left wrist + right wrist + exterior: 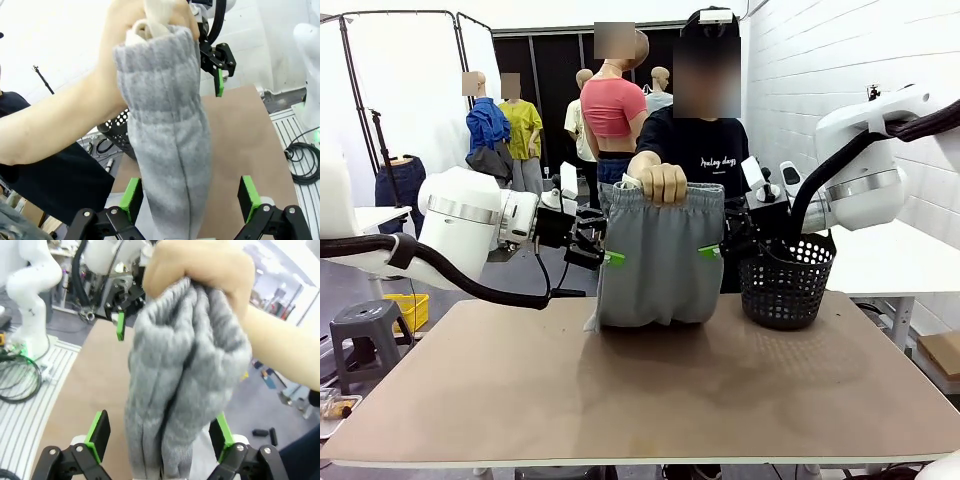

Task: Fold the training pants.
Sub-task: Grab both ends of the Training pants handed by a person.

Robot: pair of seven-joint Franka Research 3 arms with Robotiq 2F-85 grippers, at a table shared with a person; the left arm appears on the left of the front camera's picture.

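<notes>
A person's hand (663, 183) holds the light grey training pants (655, 260) up by the gathered waistband, and they hang bunched down to the table. My left gripper (605, 245) stands open at the pants' left edge, my right gripper (715, 245) open at their right edge. In the left wrist view the pants (170, 150) hang between my left gripper's (190, 197) spread green pads, apart from both. In the right wrist view the cloth (185, 365) likewise fills the gap of my right gripper (160, 435), whose pads are wide apart.
A black mesh basket (785, 280) stands on the brown table (620, 390) at the back right, close to my right arm. The person stands at the far edge behind the pants. The near half of the table is bare.
</notes>
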